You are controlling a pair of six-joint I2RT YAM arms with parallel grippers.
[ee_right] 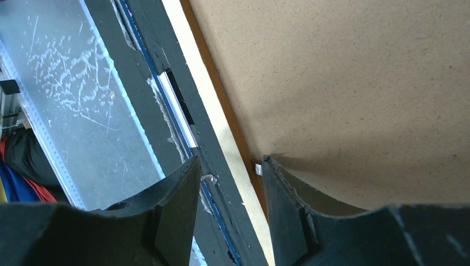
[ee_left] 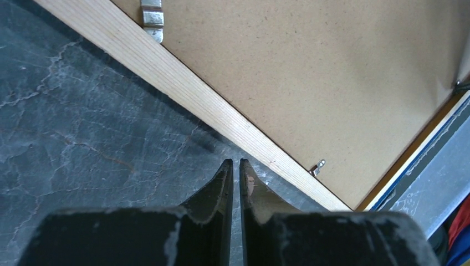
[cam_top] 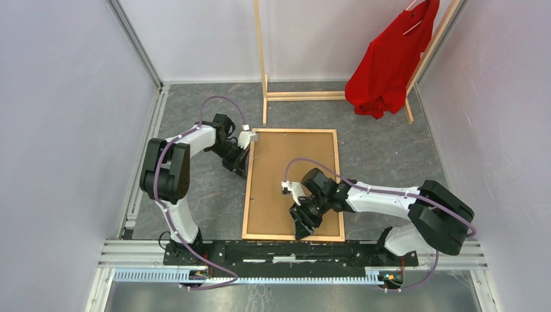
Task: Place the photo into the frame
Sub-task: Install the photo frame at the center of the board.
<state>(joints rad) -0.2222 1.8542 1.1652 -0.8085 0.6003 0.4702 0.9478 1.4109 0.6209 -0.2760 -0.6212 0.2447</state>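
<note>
Left arm: the left pincer (ee_left: 235,162) is closed with nothing between its fingers. Its tips sit over the grey table (cam_top: 201,195), just beside the left strip of the frame (ee_left: 183,88) and about midway along it.

Centre: the frame lies flat on the table, back side up. A brown backing panel (cam_top: 292,175) fills its opening from strip to strip. A metal hanger plate (ee_left: 152,19) and a small metal tab (ee_left: 317,166) sit along the left strip.

The photo appears in no view. If it is in the frame it lies under the panel, and this cannot be told.

Right arm: the right pincer (ee_right: 230,160) is open and holds nothing. It straddles the near strip of the frame, with one finger over the panel and the other over the black rail. Another small tab (ee_right: 258,168) shows at the panel-side finger.

Progress, as a judgement: with the panel seated, loading looks largely done. Fastening the tabs is probably what remains.

Far right: a pale clothes rack (cam_top: 305,95) with a red garment (cam_top: 390,58) stands behind, apart from the frame.
</note>
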